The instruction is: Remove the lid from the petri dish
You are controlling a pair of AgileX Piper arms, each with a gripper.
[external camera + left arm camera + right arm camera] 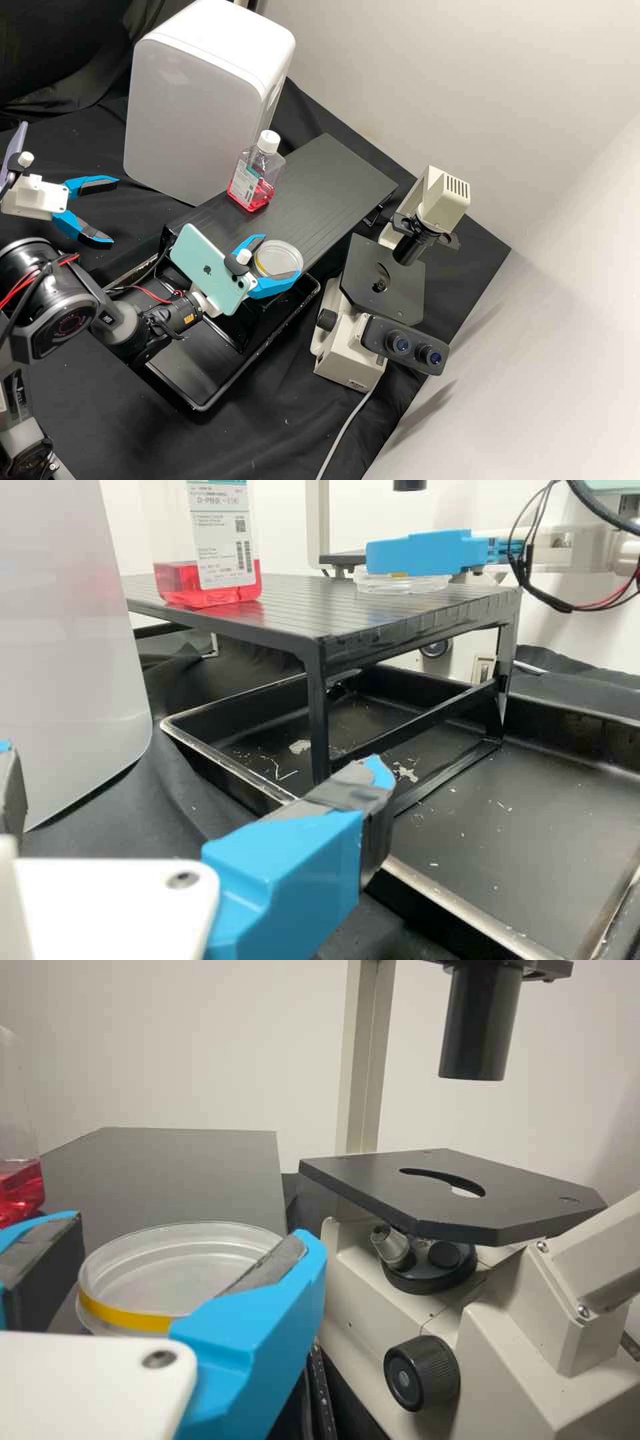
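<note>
A flask point(253, 179) of red liquid stands on a black rack point(333, 190) beside a microscope point(373, 320).

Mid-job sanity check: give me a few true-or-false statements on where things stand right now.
1. The petri dish sits on top of the black rack. True.
2. The flask of red liquid lies on its side. False: it stands upright on the rack.
3. The left end effector is open. True.
4. The right end effector is at the flask. False: it is at the petri dish.
</note>
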